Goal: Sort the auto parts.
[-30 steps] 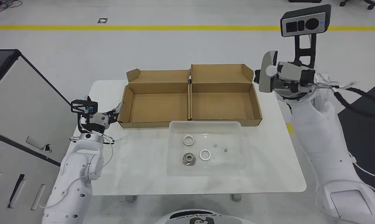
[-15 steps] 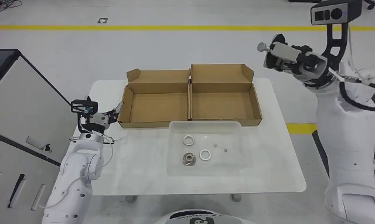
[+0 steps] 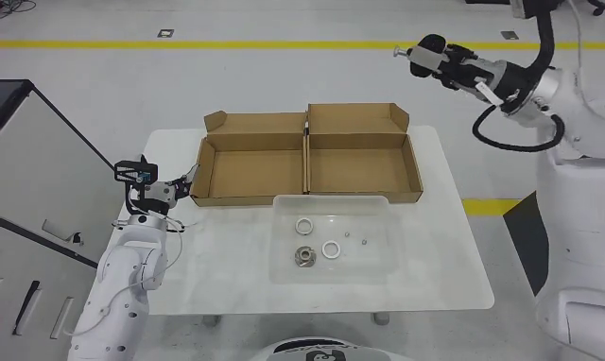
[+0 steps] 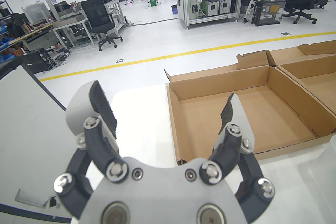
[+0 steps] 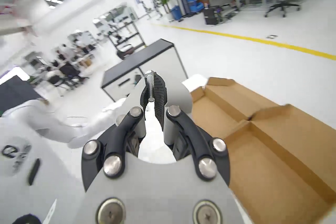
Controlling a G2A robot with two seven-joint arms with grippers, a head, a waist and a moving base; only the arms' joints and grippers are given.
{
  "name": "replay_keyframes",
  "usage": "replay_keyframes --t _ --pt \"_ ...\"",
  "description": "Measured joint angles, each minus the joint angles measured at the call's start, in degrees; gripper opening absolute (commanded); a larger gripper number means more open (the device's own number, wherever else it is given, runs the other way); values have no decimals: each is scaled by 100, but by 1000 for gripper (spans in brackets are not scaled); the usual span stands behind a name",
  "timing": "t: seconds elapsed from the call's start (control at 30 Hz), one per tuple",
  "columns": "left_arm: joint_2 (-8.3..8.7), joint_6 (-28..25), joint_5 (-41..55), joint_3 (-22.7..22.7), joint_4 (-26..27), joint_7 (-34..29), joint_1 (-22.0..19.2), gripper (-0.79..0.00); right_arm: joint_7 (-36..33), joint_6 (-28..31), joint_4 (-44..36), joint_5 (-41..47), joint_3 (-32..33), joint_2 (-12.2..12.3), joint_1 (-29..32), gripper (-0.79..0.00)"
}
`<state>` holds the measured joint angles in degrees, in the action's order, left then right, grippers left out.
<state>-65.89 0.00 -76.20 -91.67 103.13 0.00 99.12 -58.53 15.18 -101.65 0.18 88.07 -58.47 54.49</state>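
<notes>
My right gripper (image 3: 414,54) hangs high beyond the far right corner of the right cardboard box (image 3: 359,167), shut on a threaded metal bolt (image 5: 149,86) whose tip sticks out past the fingers (image 3: 400,51). My left gripper (image 4: 162,92) is open and holds nothing, above the table's left edge beside the left cardboard box (image 4: 236,109), and sits near that box's left wall (image 3: 186,183). A clear tray (image 3: 331,202) in front of the boxes holds two white rings (image 3: 305,226) (image 3: 333,249), a metal round part (image 3: 303,257) and small bits (image 3: 364,237).
Both boxes (image 3: 250,172) stand side by side, lids folded back, with bare floors. The white table (image 3: 435,257) has free room to the right of the tray and at the left front. A grey cabinet (image 3: 38,163) stands off the table's left side.
The right arm has swung down and outward, carrying the shut gripper and bolt from beside the right box's corner to lower and farther back. The left arm has stayed still.
</notes>
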Motion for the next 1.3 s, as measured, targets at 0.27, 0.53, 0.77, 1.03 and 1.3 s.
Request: replay_keyframes --t 0.27,0.53,0.77,1.03,1.3 --pt "0 0 0 0 0 0 0 0 487 -78 159 -2441 -644 29 -195 -785" --pt "0 0 0 0 0 0 0 0 685 -49 641 -4711 -1538 3 -621 -785" --pt "0 0 0 0 0 0 0 0 434 363 1355 -5819 -2376 -78 -1017 -785" --pt "0 0 0 0 0 0 0 0 296 480 2294 -6122 -3046 -232 -1351 -785" --pt "0 0 0 0 0 0 0 0 493 278 3160 -6137 -3579 -418 -1341 -785"
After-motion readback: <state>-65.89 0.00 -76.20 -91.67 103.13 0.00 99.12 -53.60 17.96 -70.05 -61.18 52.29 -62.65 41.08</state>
